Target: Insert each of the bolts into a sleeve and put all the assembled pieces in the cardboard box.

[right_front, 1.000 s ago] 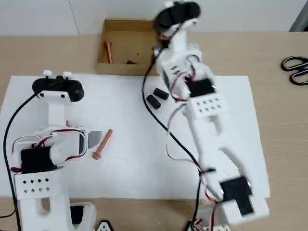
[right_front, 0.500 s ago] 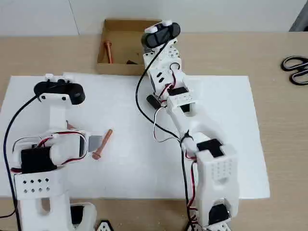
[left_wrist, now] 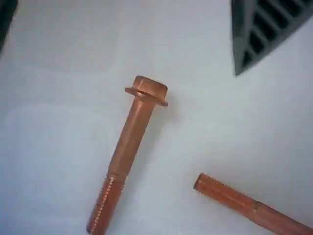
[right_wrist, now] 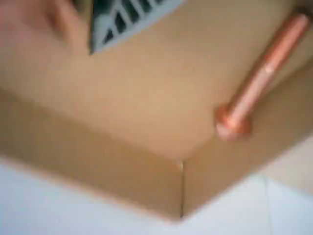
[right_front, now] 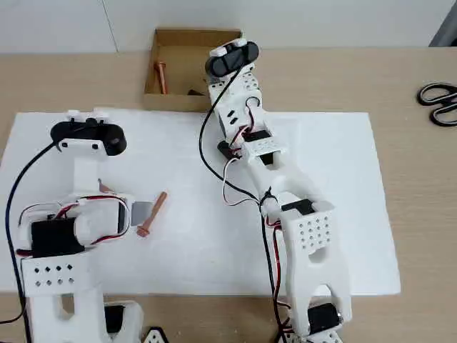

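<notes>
Notably, left wrist view shows bolt (left_wrist: 128, 152), second bolt (left_wrist: 244, 203).

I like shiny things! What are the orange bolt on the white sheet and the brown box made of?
The bolt looks like copper-coloured metal, perhaps only plated: smooth sheen, cut threads. The box looks like plain cardboard: matte brown, folded corner seam.

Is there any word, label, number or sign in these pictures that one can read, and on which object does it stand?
None can be read.
No print shows on the cardboard box, the copper bolts, the white sheet or the scissors.
The black motor blocks on the arms are too small to tell if they carry a label.
</notes>
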Controlling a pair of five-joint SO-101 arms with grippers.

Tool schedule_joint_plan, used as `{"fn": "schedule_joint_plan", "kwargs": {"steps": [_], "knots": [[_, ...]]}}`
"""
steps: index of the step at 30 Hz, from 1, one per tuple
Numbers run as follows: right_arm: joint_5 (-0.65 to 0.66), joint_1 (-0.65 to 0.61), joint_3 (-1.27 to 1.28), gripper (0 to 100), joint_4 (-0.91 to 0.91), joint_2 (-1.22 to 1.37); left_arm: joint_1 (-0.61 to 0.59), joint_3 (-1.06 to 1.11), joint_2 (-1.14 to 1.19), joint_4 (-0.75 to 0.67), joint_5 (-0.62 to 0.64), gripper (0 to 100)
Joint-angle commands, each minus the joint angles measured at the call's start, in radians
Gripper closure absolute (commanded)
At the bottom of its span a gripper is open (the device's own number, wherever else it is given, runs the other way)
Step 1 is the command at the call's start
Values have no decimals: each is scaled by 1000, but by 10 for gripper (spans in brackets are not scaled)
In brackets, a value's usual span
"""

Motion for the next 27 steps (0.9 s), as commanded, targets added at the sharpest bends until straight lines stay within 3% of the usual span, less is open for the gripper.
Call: {"fn": "schedule_joint_plan", "kwargs": {"steps": [1,9,27], "knots": [[11,-1,-58,821,7,-24,-5,-8,-8,2,-2,709],[12,18,-84,821,51,-104,-5,-8,-8,0,-2,709],[5,24,-80,822,1000,-702,-5,-13,-8,3,-2,709]]}}
